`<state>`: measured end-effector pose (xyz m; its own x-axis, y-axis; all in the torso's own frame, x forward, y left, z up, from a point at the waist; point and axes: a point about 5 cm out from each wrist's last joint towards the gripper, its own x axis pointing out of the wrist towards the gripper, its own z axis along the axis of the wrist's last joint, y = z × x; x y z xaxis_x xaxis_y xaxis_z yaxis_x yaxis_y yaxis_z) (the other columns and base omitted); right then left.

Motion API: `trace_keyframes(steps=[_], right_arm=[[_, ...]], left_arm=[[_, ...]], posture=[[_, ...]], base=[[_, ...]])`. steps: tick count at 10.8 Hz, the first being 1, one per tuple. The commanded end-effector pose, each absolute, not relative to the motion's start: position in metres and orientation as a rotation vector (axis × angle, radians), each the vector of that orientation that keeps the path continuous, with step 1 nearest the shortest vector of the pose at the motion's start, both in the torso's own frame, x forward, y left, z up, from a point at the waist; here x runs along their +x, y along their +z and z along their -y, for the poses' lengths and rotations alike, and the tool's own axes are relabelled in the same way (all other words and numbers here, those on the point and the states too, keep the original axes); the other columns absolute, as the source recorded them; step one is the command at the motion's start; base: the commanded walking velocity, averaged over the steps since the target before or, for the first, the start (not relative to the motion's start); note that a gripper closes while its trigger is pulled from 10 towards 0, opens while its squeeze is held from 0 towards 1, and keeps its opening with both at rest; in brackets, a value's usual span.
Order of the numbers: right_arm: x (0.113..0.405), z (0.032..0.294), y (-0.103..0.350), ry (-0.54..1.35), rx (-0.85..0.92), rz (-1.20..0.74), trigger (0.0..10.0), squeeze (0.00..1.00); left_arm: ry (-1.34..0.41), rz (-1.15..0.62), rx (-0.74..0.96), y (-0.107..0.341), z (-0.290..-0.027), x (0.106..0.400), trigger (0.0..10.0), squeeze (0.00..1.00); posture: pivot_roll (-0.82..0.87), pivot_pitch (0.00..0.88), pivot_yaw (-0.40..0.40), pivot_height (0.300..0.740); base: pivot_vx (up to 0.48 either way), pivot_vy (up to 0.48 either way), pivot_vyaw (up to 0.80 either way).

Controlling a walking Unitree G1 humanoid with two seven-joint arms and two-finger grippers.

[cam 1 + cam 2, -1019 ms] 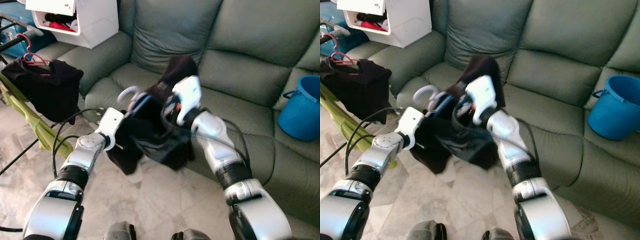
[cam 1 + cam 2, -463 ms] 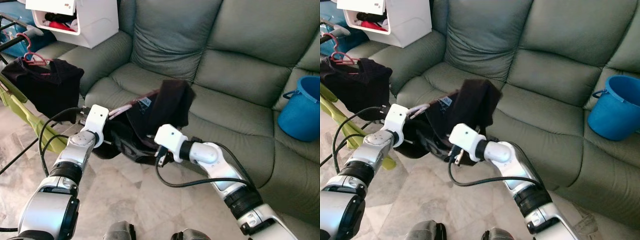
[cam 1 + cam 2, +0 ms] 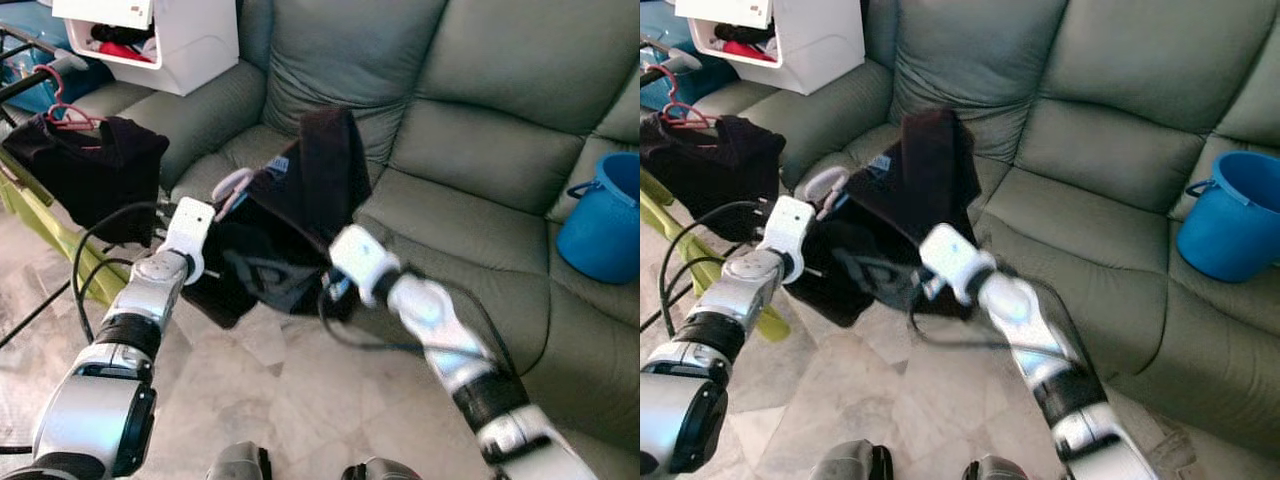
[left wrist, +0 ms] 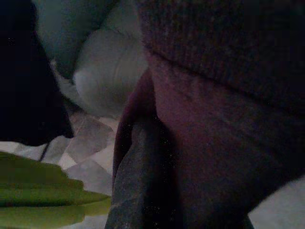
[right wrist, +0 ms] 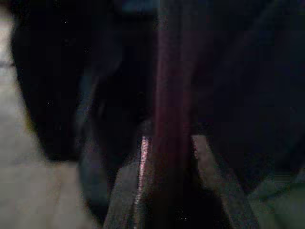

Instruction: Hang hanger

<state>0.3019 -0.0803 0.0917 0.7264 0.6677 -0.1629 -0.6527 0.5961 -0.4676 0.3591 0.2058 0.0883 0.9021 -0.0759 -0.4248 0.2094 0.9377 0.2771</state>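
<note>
We see both arms holding a dark garment (image 3: 300,215) on a pink hanger (image 3: 232,186) up in front of the grey-green sofa (image 3: 470,130).
Right gripper (image 5: 167,148): 2 fingers closed on a thin reddish fold of cloth. Left gripper (image 3: 205,235) is at the garment's edge; cloth hides one of its fingers. A second hung garment (image 3: 90,165) sits on the rack at left.
</note>
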Motion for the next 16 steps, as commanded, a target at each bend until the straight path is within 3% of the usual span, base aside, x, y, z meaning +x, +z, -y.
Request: trace_keyframes(steps=[1,5,7,13,15,16], right_arm=[[0.295,0.082,0.079,0.807,-0.564,-0.033,10.0,1.00],[0.261,0.083,0.069,1.159,-0.605,-0.123,10.0,1.00],[0.253,0.094,0.066,1.254,-0.689,-0.171,10.0,1.00],[0.282,0.124,0.104,1.036,-0.717,-0.003,10.0,1.00],[0.291,0.148,0.111,0.962,-0.784,-0.002,10.0,1.00],[0.297,0.163,0.115,0.929,-0.862,0.001,10.0,0.64]], left_arm=[[-0.065,-0.320,0.321,0.116,-0.218,0.371,0.0,0.00],[-0.029,-0.306,0.412,0.123,-0.231,0.373,0.0,0.00],[-0.103,-0.294,0.501,0.129,-0.236,0.373,0.0,0.00],[-0.497,-0.292,0.743,0.133,-0.246,0.360,0.0,0.00],[-0.644,-0.293,0.904,0.120,-0.241,0.350,0.0,0.00],[-0.714,-0.284,0.935,0.111,-0.234,0.344,0.0,0.00]], posture=[[-0.08,0.000,-0.039,0.740],[-0.09,0.000,-0.030,0.740],[-0.09,0.000,-0.033,0.740],[-0.10,0.000,-0.030,0.740],[-0.10,0.000,-0.029,0.740],[-0.10,0.000,-0.029,0.740]], base=[[0.000,0.000,0.00],[0.000,0.000,0.00],[0.000,0.000,0.00],[0.000,0.000,0.00],[0.000,0.000,0.00],[0.000,0.000,0.00]])
